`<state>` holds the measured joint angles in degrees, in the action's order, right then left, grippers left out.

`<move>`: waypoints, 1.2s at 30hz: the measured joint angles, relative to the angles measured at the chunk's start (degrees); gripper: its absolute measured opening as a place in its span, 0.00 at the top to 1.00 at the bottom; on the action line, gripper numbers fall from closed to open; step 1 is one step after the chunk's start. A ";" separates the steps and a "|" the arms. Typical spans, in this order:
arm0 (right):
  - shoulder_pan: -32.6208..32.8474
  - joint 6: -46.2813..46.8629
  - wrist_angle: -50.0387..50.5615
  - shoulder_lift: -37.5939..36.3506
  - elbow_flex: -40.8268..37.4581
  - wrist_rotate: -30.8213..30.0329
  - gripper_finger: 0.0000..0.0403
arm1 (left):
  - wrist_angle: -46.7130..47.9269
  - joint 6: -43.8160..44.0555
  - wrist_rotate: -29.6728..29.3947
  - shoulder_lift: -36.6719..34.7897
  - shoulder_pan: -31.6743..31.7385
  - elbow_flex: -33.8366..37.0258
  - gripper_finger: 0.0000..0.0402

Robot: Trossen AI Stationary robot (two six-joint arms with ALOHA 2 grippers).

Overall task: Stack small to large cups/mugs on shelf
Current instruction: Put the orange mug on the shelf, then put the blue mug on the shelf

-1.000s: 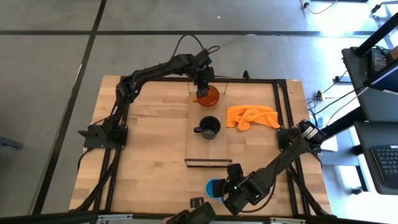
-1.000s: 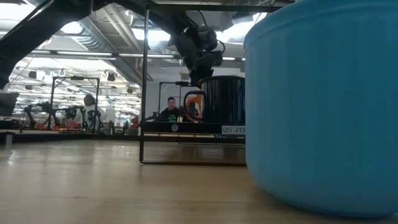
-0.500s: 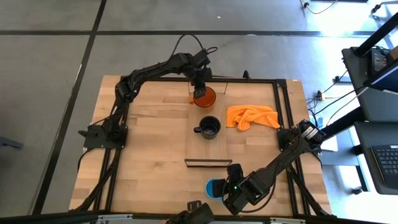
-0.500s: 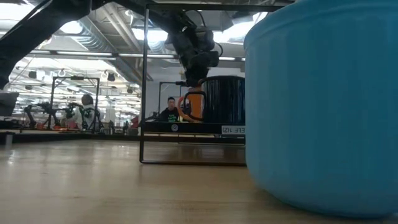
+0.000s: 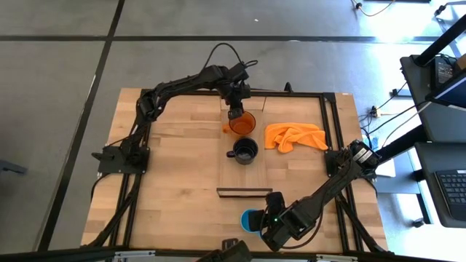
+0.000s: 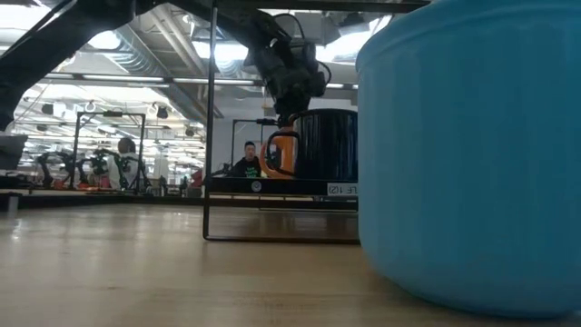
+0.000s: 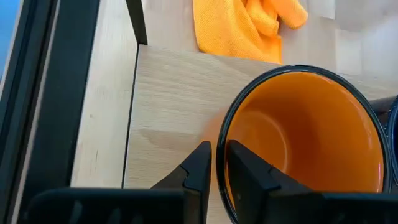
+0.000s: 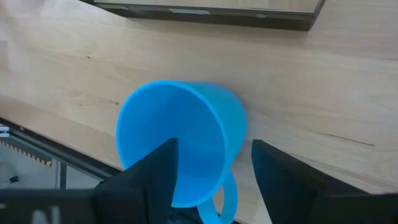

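Note:
The orange mug [image 5: 244, 123] is upright over the far part of the shelf [image 5: 244, 176], just beyond the black mug [image 5: 246, 150], which stands on the plank. My left gripper [image 5: 237, 110] is shut on the orange mug. In the low view the orange mug [image 6: 282, 153] shows behind the black mug [image 6: 327, 145]. The blue mug [image 5: 250, 220] stands on the table near its front edge. My right gripper [image 8: 214, 147] is open there: one finger is over the mug's mouth, the other outside it on the handle side [image 8: 225, 198]. My left gripper pinches the orange mug's wall at the rim [image 7: 221, 148], on the far side of the mug, with one finger [image 7: 245, 171] inside and one [image 7: 198, 167] outside. The fingers come from above, pointing down. The mug is upright; I cannot tell whether its base is clear of the shelf.
An orange cloth [image 5: 295, 136] lies crumpled on the table right of the shelf. A dark metal frame [image 5: 325, 124] runs around the tabletop. The shelf's near end has a raised dark edge [image 5: 243, 191]. A person shows far behind the table [image 6: 246, 160].
My left gripper has carried the orange mug along the shelf toward the table's near edge, up close to the black mug. The mug has stayed upright.

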<state>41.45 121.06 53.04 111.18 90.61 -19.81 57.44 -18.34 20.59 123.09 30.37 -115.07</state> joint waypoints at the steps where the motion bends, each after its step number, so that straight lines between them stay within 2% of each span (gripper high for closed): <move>1: 0.00 0.00 0.00 0.00 0.00 0.00 0.49 | 0.01 -0.01 -0.08 -0.01 0.00 0.00 0.88; 9: 0.00 0.09 -0.09 0.00 0.04 0.49 0.49 | -0.41 -0.08 -1.15 -2.50 -0.06 -1.51 0.88; 22: -0.02 1.04 -1.94 2.45 0.07 2.75 0.49 | 6.86 0.27 -3.12 -6.07 -2.47 -15.29 0.88; 28: 0.02 1.48 -3.13 2.64 0.07 2.05 0.50 | 10.78 0.49 -3.21 -7.30 -6.26 -19.61 0.88; 32: 0.02 1.73 -3.10 2.64 0.07 2.85 0.56 | 10.55 1.58 -3.30 -9.25 -9.74 -19.02 0.88; 36: 0.02 1.90 -3.26 2.64 0.07 2.96 0.71 | 9.60 3.22 -3.66 -10.46 -14.01 -18.89 0.88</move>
<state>41.47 122.96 49.78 113.82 90.67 -16.86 67.04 -15.12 16.94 112.63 16.36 -133.96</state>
